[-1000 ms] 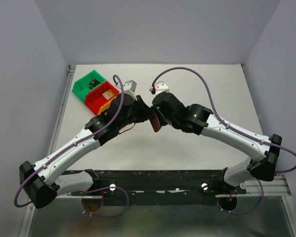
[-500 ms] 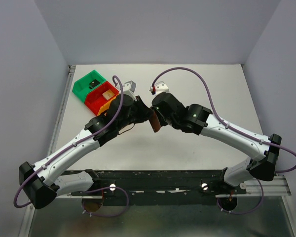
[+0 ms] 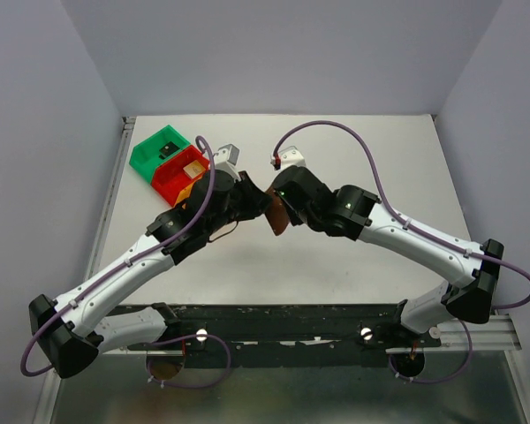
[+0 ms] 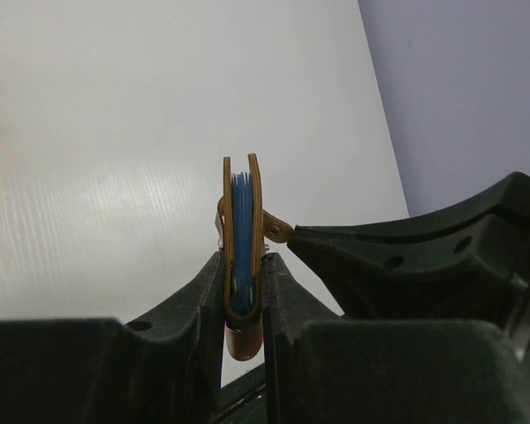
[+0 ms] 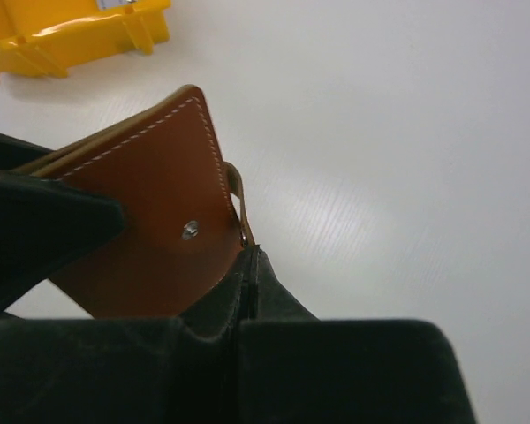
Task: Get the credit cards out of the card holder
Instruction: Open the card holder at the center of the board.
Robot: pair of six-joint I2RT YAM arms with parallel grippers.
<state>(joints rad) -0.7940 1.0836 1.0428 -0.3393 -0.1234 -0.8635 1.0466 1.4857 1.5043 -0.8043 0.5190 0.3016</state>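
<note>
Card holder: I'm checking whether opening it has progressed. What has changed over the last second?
Little. The left arm shifted: its shoulder end swung toward the near-left corner and its wrist edged left, carrying the card holder slightly with it. No grasp visibly changed: the left gripper clamps the folded holder, the right gripper pinches its closing tab. The bins stayed put.

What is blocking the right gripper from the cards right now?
The card holder itself: its brown covers sit closed over the blue pockets, clamped in the left gripper. The right gripper pinches only the closing tab.
</note>
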